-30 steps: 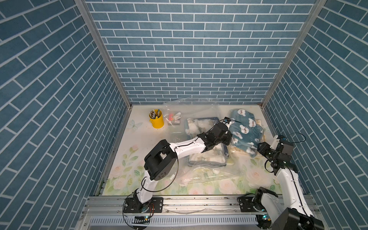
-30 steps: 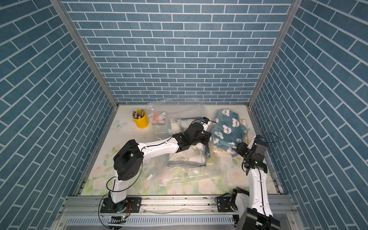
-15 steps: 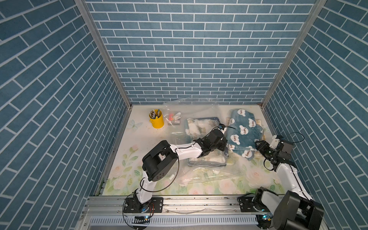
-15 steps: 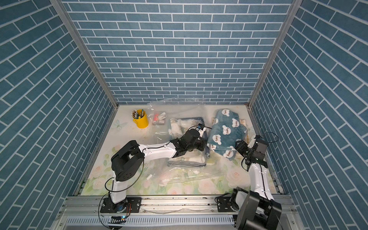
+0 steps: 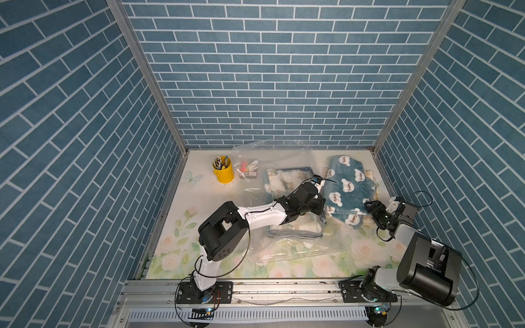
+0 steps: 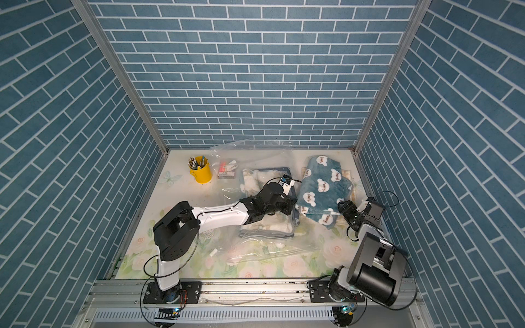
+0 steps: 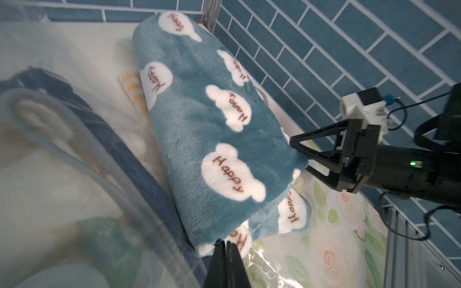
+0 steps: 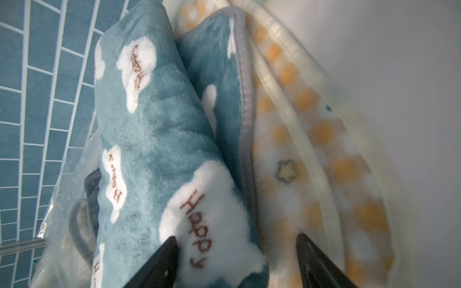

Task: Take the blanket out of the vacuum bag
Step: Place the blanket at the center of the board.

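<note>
The blanket (image 5: pixel 345 184) (image 6: pixel 321 184) is teal with white "Happy" clouds and lies folded at the back right, uncovered. Its near end rests on the plastic of the clear, crinkly vacuum bag (image 5: pixel 284 247) (image 6: pixel 255 250), which spreads over the table's middle. My left gripper (image 5: pixel 322 211) (image 7: pixel 227 243) is shut, its tips at the blanket's near corner (image 7: pixel 199 124); nothing shows between them. My right gripper (image 5: pixel 372 210) (image 8: pixel 237 261) is open, one finger on each side of the blanket's end (image 8: pixel 149 149), not clamping it.
A cream blanket with navy trim (image 5: pixel 287 181) sits inside the bag under my left arm. A yellow-checked blanket (image 8: pixel 311 149) lies beneath the teal one. A yellow pen cup (image 5: pixel 223 170) and a small packet (image 5: pixel 248 169) stand at the back left. The right wall is close behind my right arm.
My right gripper's jaws have spread wider at the blanket's end and that arm's elbow has folded back. My left gripper, still shut, has drawn back toward the table's front.
</note>
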